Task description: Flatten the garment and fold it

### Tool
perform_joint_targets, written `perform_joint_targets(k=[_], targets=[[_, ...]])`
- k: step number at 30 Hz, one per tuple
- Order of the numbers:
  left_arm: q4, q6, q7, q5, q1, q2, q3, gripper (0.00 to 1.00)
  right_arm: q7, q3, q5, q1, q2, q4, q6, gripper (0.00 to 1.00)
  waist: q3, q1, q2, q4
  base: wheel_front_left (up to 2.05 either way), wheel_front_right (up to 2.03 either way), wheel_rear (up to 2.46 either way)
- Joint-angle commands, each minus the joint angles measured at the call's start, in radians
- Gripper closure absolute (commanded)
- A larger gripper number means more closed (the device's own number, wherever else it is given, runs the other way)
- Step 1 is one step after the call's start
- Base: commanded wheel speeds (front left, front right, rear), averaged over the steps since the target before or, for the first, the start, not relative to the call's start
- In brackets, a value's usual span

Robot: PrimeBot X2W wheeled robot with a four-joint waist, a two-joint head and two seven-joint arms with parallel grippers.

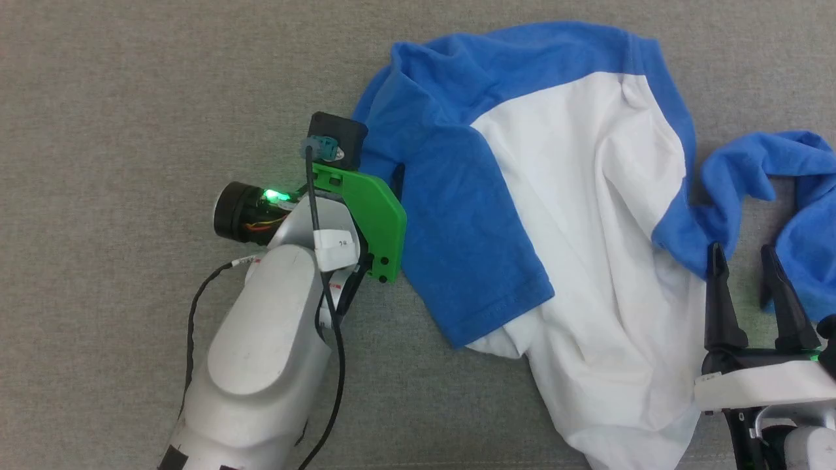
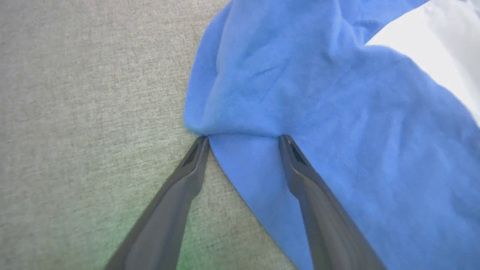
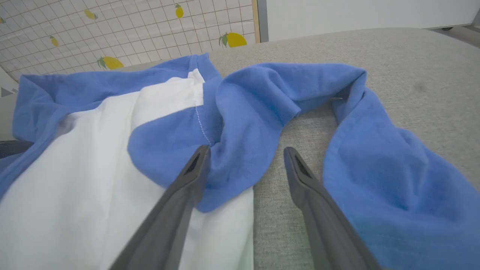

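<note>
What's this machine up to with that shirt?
A two-armed robot is working on a blue-and-white T-shirt lying rumpled on a grey surface. Its left pincer is open at the edge of one blue sleeve, its right pincer open by the other sleeve, which is bunched. Nothing is gripped, and the shirt is not yet flat or folded.

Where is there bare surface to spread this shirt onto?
Widest bare patch: the grey surface left of the left arm and the garment. A narrower strip runs above its blue shoulder. Crowded around the right pincer, between white body and bunched sleeve.
</note>
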Motion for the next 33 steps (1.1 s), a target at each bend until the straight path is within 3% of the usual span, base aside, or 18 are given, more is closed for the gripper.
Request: perform_joint_targets(k=[1,8,13,17,18,21,26,33], targets=[[0.024,0.001,0.002,-0.002,0.004,-0.003,-0.009,1.00,-0.009,0.001,0.007,-0.020,0.001,0.005,-0.001,0.00,0.010,0.0000,-0.0001,-0.007,0.00,0.00,0.00],[-0.025,-0.014,-0.024,-0.067,0.018,-0.007,-0.010,1.00,-0.014,-0.012,0.003,-0.026,0.001,0.030,-0.001,0.00,-0.031,0.0000,-0.0001,0.013,0.00,0.00,0.00],[-0.133,0.000,-0.050,-0.167,0.081,-0.009,0.023,1.00,-0.006,-0.016,0.000,-0.010,0.001,0.039,-0.001,0.00,-0.091,0.0000,-0.0001,0.043,0.00,0.00,0.00],[-0.271,0.025,-0.046,-0.276,0.187,-0.009,0.082,1.00,0.009,-0.024,-0.003,0.010,0.001,0.033,-0.001,0.00,-0.129,0.0000,-0.0001,0.067,0.00,0.00,0.00],[-0.383,0.058,-0.032,-0.321,0.305,0.027,0.151,1.00,0.022,-0.031,-0.004,0.021,0.001,0.022,-0.001,0.00,-0.140,0.0000,-0.0001,0.080,0.00,0.00,0.00],[-0.458,0.090,-0.024,-0.373,0.437,0.061,0.237,1.00,0.032,-0.034,-0.002,0.031,0.001,0.008,-0.001,0.00,-0.141,0.0000,-0.0001,0.089,0.00,0.00,0.00],[-0.445,0.111,-0.049,-0.420,0.598,0.108,0.356,1.00,0.045,-0.042,0.001,0.046,0.001,-0.006,-0.001,0.00,-0.138,0.0000,-0.0001,0.096,0.00,0.00,0.00],[-0.324,0.138,-0.122,-0.432,0.665,0.095,0.423,1.00,0.067,-0.054,-0.009,0.054,0.001,-0.022,-0.001,0.00,-0.151,0.0000,-0.0001,0.097,0.00,0.00,0.00]])
